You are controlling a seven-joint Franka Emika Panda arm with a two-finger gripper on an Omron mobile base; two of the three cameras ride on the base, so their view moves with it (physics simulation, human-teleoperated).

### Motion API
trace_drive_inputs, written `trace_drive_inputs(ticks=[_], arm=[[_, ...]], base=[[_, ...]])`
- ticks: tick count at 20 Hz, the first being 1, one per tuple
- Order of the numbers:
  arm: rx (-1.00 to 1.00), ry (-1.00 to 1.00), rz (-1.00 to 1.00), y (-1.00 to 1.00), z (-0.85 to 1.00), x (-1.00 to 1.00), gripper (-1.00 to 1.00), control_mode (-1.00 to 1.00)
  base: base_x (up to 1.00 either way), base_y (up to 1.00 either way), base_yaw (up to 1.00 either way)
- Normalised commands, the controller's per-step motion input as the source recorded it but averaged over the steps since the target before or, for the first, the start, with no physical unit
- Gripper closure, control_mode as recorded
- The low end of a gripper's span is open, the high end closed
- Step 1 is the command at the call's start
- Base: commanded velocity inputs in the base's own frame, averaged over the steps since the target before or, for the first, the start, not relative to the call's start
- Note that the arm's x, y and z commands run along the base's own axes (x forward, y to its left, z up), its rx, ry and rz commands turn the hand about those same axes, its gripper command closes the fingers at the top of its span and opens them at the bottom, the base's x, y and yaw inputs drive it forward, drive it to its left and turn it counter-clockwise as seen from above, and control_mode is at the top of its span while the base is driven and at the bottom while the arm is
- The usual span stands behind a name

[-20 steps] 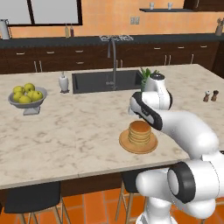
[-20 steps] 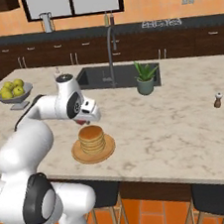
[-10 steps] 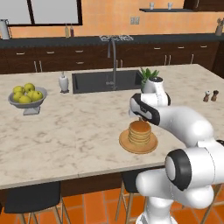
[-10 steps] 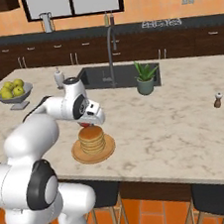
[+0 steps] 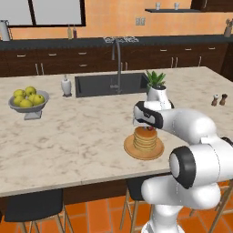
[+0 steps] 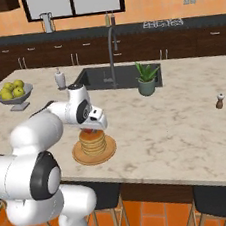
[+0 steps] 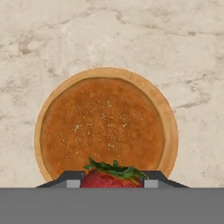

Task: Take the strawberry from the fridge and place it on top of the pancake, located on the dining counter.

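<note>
Red, with a tuft of green leaves on top, the strawberry sits pinched between the two dark fingertips of the jaws, which are closed in on it from either side. From the hand's own camera the fruit hangs at the near edge of the pancake, with the golden-brown round spreading out beyond it on its wooden plate.

From behind the arm on the left, the jaws hover just above the pancake stack, and a small spot of red shows right at the top of the stack under the hand. I cannot tell from here whether the fruit is touching the top pancake or a shade above it. The other side gives the same story: the jaws point down over the stack, the strawberry tucked beneath them.

The plate rests on the beige marbled tabletop, towards the near edge. Farther back is the dark sink with its tall tap, and a small potted plant stands just beside the sink. A grey bowl of yellow-green fruit sits well off to the left, and a pair of small shakers stands well apart to the right.
</note>
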Motion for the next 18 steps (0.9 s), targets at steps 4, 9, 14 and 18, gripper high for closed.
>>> trace_drive_inputs(ticks=[4,9,14,18], arm=[[0.00,0.08,0.00,0.00,-0.18,0.08,1.00,-1.00],[-0.01,0.05,0.00,0.02,-0.19,0.00,1.00,-1.00],[0.00,0.09,0.00,0.04,-0.04,0.00,-1.00,-1.00],[0.00,0.04,0.00,0.01,0.00,0.00,-1.00,-1.00]], base=[[0.00,0.00,0.00],[0.00,0.00,0.00],[0.00,0.00,0.00],[0.00,0.00,0.00]])
